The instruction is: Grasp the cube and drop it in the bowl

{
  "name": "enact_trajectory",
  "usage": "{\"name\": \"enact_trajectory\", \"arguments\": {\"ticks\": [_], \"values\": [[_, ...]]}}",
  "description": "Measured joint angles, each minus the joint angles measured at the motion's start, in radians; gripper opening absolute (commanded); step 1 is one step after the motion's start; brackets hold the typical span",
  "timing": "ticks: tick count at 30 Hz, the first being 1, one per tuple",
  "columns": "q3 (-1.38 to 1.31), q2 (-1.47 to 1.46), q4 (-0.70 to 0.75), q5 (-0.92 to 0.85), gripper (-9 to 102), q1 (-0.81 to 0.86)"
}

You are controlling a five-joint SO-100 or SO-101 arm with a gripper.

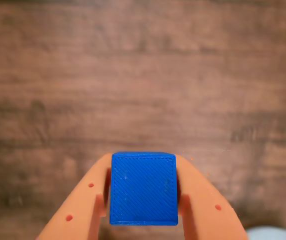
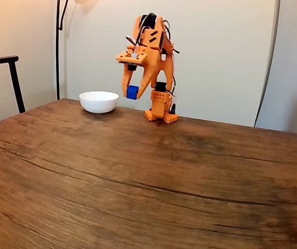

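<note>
Item one: the cube [image 1: 143,189], bright blue, matte, finely ridged faces. We find it clamped in the orange gripper [image 1: 144,200], one finger pressed flat on each opposite side, at 6 o'clock in the wrist view. In the fixed view we see it carried clear above the wooden table [image 2: 138,181].

Item two: the bowl [image 2: 98,101], white, glossy, on the table at 9 o'clock from the cube, near.

Handling, as we judge it: light, stiff, not fragile; the ridged faces should resist slipping. Hold on parallel faces, centred.
</note>
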Motion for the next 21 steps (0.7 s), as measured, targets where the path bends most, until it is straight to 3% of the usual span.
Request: {"name": "enact_trajectory", "arguments": {"ticks": [10,21], "values": [[0.049,0.265,0.101,0.215,4,0.229],[0.554,0.785,0.087,0.235,4,0.468]]}}
